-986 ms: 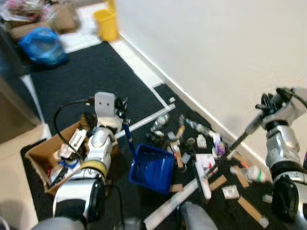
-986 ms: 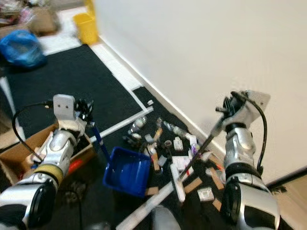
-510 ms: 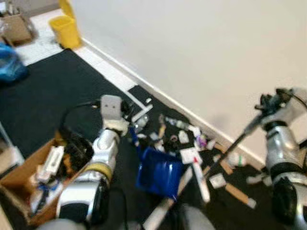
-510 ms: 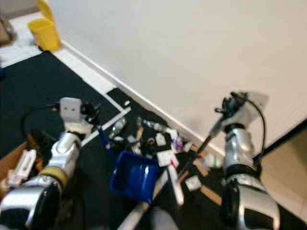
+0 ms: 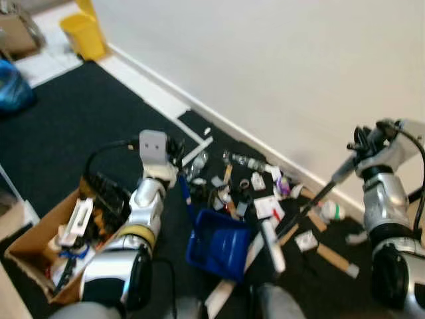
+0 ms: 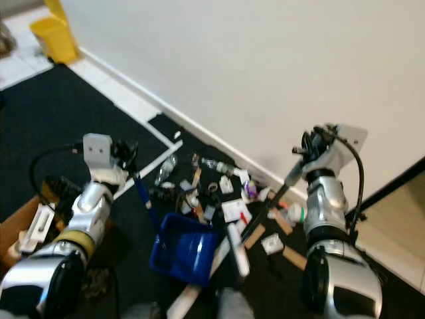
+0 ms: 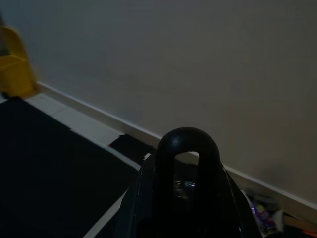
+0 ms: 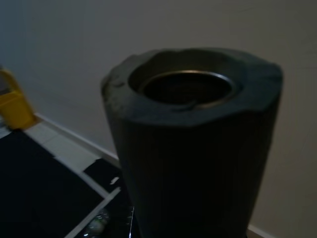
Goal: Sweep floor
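A blue dustpan (image 5: 219, 244) rests on the black mat, its long blue handle (image 5: 184, 193) rising to my left gripper (image 5: 174, 153), which is shut on it. The handle's looped end (image 7: 188, 148) sits close before the left wrist camera. My right gripper (image 5: 362, 141) is shut on the top of a black broom stick (image 5: 312, 203). The stick slants down to a white broom head (image 5: 269, 240) just right of the dustpan. Litter (image 5: 242, 186) lies scattered between the dustpan and the wall: small bottles, paper scraps, wooden pieces. The stick's hollow top (image 8: 190, 91) shows close up in the right wrist view.
A cardboard box (image 5: 40, 242) of odds and ends stands at my left. A yellow bin (image 5: 83, 33) and a blue bag (image 5: 10, 90) are far back left. A long white strip (image 5: 229, 286) lies by my feet. The white wall and baseboard (image 5: 292, 176) run diagonally close behind the litter.
The whole picture has swung, so the camera moved. The broom head now lies nearer the dustpan's right side. Both grippers keep their holds.
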`<state>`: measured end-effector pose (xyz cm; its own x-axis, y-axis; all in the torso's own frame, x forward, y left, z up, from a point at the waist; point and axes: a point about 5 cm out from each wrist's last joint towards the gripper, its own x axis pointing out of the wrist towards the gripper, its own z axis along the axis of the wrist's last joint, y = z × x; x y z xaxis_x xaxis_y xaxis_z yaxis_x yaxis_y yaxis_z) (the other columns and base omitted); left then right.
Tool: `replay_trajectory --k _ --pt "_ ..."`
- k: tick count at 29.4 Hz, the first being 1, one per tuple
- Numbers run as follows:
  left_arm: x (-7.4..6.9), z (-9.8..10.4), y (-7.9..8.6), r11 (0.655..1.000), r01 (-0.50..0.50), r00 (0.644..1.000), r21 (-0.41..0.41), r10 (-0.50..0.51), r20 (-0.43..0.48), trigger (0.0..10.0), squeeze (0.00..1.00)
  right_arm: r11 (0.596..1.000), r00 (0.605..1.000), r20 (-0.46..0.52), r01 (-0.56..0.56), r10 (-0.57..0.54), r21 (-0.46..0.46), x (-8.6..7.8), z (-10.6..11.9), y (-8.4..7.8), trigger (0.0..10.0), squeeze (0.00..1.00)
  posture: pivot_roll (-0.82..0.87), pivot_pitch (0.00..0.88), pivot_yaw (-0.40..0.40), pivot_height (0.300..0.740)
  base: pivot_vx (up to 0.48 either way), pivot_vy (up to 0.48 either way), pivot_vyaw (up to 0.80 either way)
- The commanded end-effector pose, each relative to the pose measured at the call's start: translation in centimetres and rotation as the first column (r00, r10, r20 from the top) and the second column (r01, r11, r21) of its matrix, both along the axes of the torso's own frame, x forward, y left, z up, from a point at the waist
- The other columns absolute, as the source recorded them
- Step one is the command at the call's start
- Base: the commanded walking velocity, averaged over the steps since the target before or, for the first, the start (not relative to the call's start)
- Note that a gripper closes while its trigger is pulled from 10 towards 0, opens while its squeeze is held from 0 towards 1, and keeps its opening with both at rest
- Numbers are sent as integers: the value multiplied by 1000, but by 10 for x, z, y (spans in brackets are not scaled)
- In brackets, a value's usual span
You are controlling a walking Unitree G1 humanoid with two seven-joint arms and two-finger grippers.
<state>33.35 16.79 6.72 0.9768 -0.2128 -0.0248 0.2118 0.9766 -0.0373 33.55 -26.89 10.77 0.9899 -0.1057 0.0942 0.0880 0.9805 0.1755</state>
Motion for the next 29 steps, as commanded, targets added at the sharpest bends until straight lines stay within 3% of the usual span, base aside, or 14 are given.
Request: replay_trajectory --k 1,29 --pt "3 5 -2 1000 -2 1000 -17 2 21 10000 0 1000 999 51 0 0 -16 4 13 -2 10000 0 74 20 -11 740 0 -352 0" --pt "2 4 -2 1000 8 1000 -21 -8 16 10000 0 996 996 74 -38 44 -77 8 21 5 10000 0 76 21 -10 740 0 -394 0"
